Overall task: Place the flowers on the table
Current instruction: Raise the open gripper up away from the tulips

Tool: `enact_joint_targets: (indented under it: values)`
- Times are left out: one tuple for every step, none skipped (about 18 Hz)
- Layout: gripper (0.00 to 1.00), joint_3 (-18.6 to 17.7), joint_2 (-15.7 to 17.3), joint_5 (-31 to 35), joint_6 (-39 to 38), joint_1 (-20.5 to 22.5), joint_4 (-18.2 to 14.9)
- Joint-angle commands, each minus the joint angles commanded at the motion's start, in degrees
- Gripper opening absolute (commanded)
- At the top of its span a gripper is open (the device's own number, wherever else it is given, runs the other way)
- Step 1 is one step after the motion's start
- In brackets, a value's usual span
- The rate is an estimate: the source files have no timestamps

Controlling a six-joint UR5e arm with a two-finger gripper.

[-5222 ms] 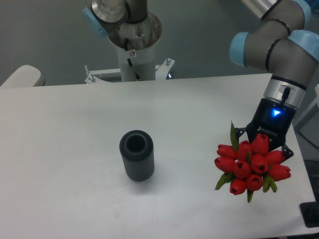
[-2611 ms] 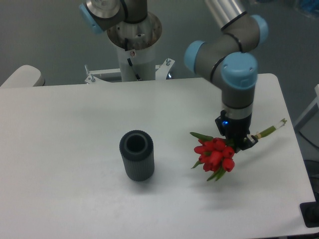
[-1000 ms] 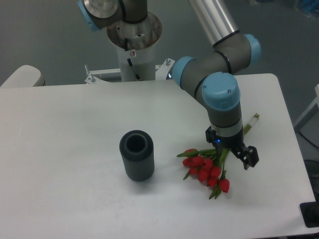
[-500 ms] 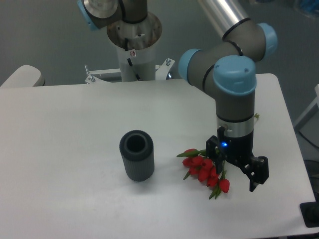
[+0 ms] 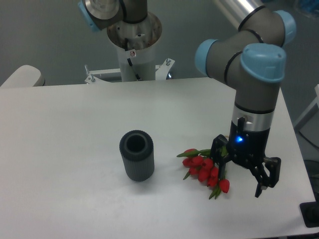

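Lying on the white matte desk point(image 5: 65, 129), the light, soft, crushable red tulip bunch point(image 5: 205, 167) suits a hold at its bound stems; tool point(image 5: 243, 172) open

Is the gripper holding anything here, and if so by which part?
Nothing. The gripper is open, and the flowers lie on the table.

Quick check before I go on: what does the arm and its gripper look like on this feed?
The arm is built of grey cylindrical segments with light blue joint caps and a silver band at the wrist. The gripper is black, with two dark angular fingers and a small blue light glowing on its body.
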Motion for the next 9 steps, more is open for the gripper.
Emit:
enact_joint_targets:
  values:
    - [1.00, 0.09, -0.09, -0.09, 0.00, -0.09, 0.00]
    - [1.00, 0.26, -0.17, -0.09, 0.00, -0.09, 0.00]
    - [1.00, 0.35, -0.26, -0.09, 0.00, -0.09, 0.00]
    - [1.00, 0.35, -0.26, -0.09, 0.00, 0.00, 0.00]
    - [1.00, 0.35, -0.26, -0.09, 0.09, 0.00, 0.00]
    - [1.00, 0.35, -0.26, -0.09, 0.09, 0.00, 0.00]
    - [1.00, 0.35, -0.26, -0.09, 0.00, 0.00, 0.00]
    - [1.00, 0.35, -0.26, -0.09, 0.00, 0.00, 0.00]
    - [1.00, 0.35, -0.26, -0.09, 0.00, 0.00, 0.00]
